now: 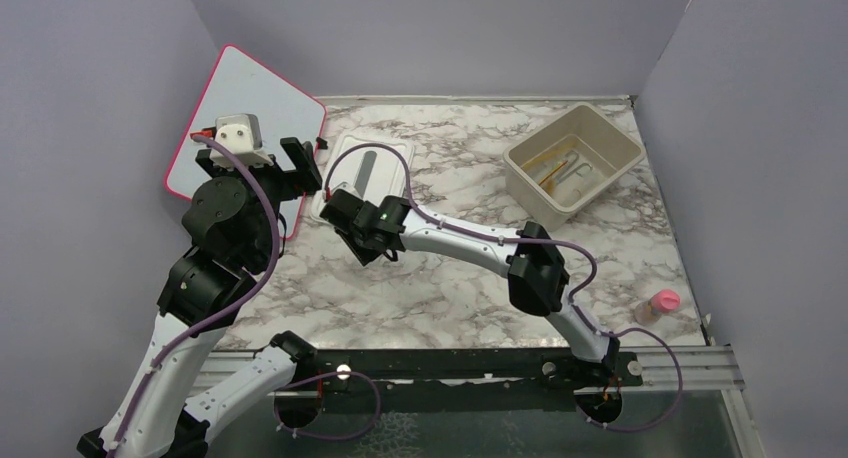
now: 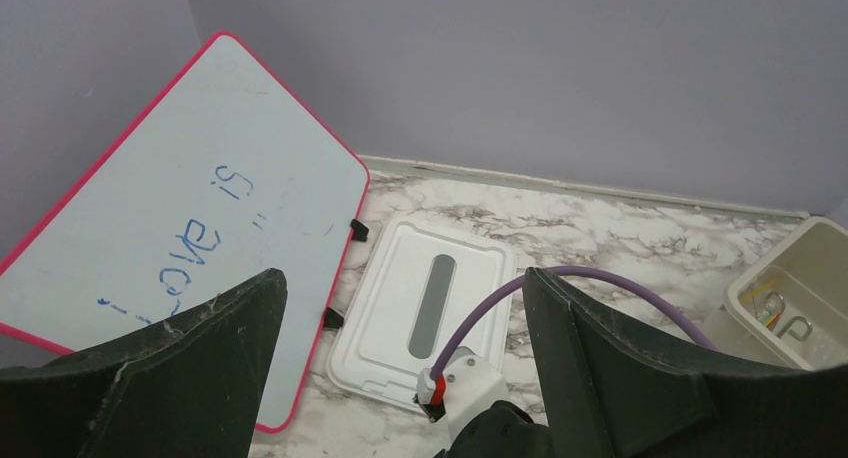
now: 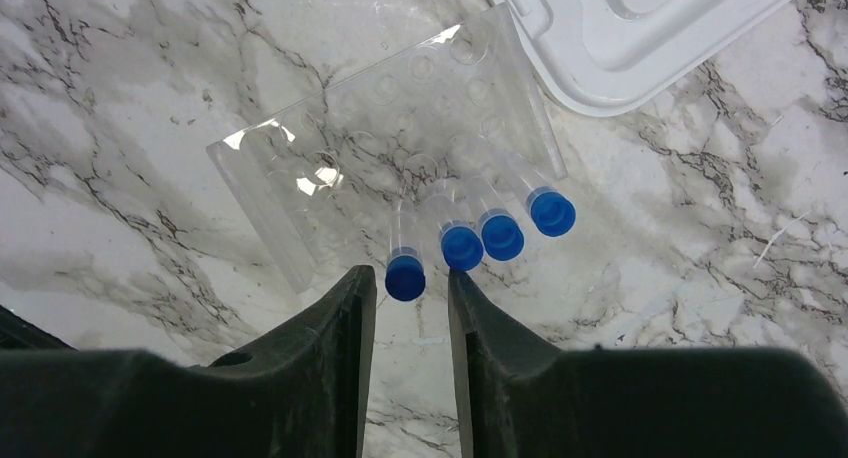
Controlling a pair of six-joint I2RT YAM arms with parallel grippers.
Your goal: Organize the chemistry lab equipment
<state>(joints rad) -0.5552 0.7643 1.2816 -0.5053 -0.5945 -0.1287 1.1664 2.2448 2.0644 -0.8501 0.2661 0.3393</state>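
Top external view: a marble-patterned table point(image 1: 440, 298) is boxed in by plain lavender-grey walls on three sides. A pink-framed whiteboard point(image 1: 250, 98) leans in the far left corner, and a flat white lid point(image 1: 370, 168) with a grey slot lies just beside it on the table.

A beige bin point(image 1: 535, 196) sits near the far right corner. Inside it lie silver tongs point(image 1: 575, 166) and a thin orange stick point(image 1: 550, 171), their long axes roughly side by side along the bin's length. A small pink-capped bottle point(image 1: 660, 306) stands upright near the near right edge.

From the right wrist camera, a clear tube rack point(image 3: 330, 138) rests on the marble left of the table's centre, one corner just beside the lid's near edge. Four blue-capped tubes point(image 3: 500, 233) stand in the row of holes closest to the gripper, caps toward the camera and leaning slightly the same way. The rack's other holes are unfilled.

The right gripper point(image 3: 410, 273) hangs over that row with a narrow gap between its jaws. The leftmost tube point(image 3: 405, 276) has its cap between the fingertips, with a sliver of space on each side, so nothing is clamped. In the top view, this arm hides the rack entirely.

The left gripper point(image 2: 402, 278) is raised above the lid and whiteboard, jaws spread wide with nothing between them.
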